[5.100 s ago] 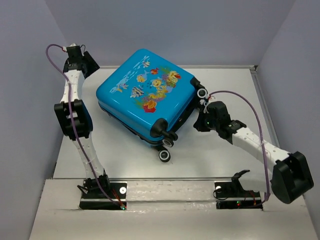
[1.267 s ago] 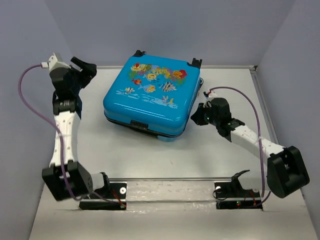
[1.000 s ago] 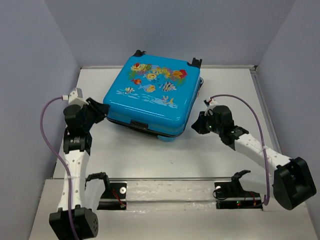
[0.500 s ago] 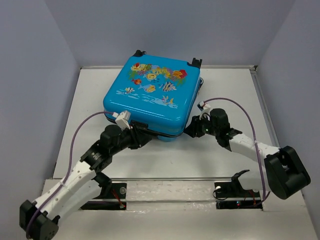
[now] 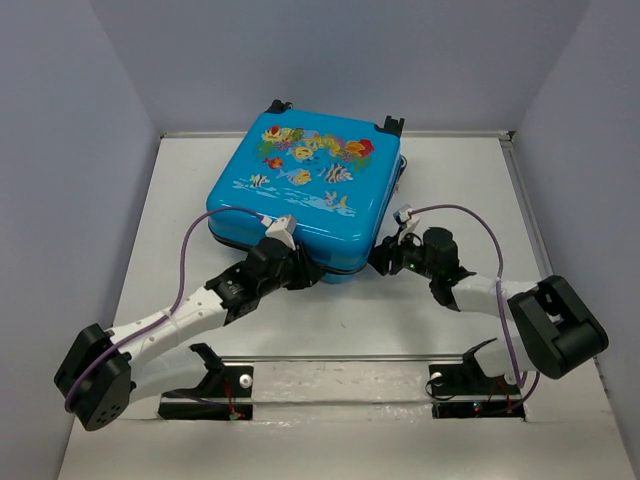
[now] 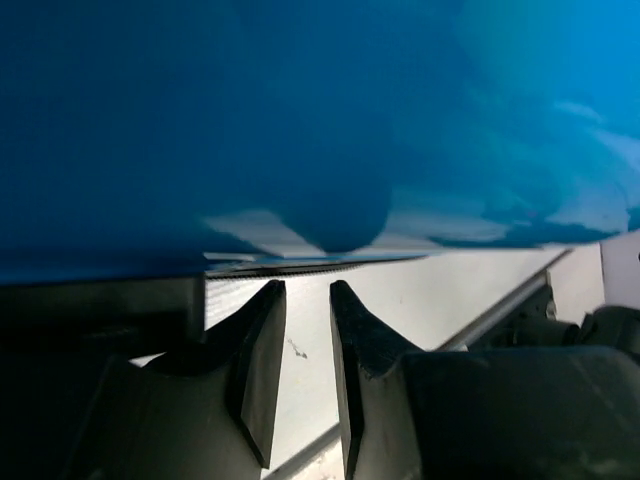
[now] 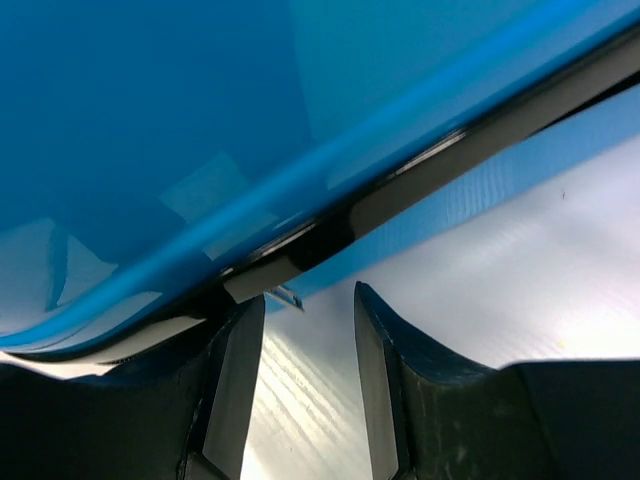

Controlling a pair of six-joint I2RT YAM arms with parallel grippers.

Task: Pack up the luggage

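Observation:
The luggage (image 5: 300, 190), a bright-blue hard-shell suitcase with a fish print, lies flat and closed at the back middle of the table. My left gripper (image 5: 306, 276) is low at its front edge, under the shell's overhang. In the left wrist view the blue shell (image 6: 300, 100) fills the top, and the left gripper (image 6: 305, 295) is open a narrow gap with only table between its fingers. My right gripper (image 5: 383, 258) is at the front right corner. In the right wrist view the right gripper (image 7: 308, 298) is open below the black zipper trim (image 7: 400, 190), and a small metal zipper pull (image 7: 286, 297) hangs by one fingertip.
A metal rail (image 5: 340, 357) runs along the near edge between the arm bases. Grey walls close in the table on the left, back and right. The right arm's purple cable (image 5: 470, 215) loops above the table beside the suitcase.
My left arm has swung from the table's left side to the suitcase's front edge. My right gripper has opened and shifted in toward the front right corner. The suitcase has turned.

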